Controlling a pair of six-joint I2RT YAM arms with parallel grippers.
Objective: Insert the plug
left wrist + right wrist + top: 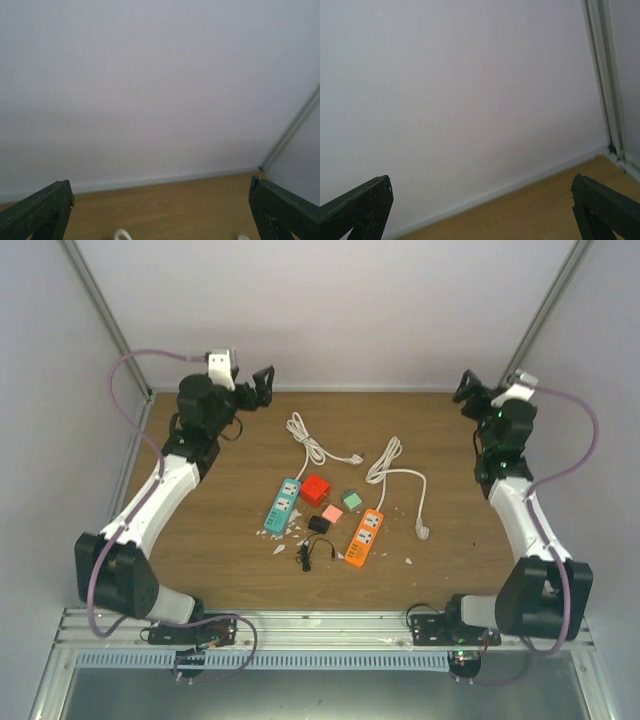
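Sending the right fingers (360, 207) seems the sound way to make the reach that I judge to be the step in hand: lower them over the white plug (424, 532), close across its body rather than its cord, and hold the prongs square to a socket — the left fingers (40, 212) could pin the strip, which looks light enough to slide. Both pairs are spread wide, with nothing between them and touching nothing; each wrist view shows mostly the back wall (470, 100) and a band of counter (220, 540). Both arms are raised near the far corners, well apart from the work. That plug lies on the counter just right of the orange power strip (364, 537); a second cord (312, 443) ends near the red block (316, 489), which sits just beside the blue power strip (282, 505) — which pairing is meant I cannot tell. A pink block (332, 514), a green block (351, 500) and a black adapter (319, 525) crowd between the strips.
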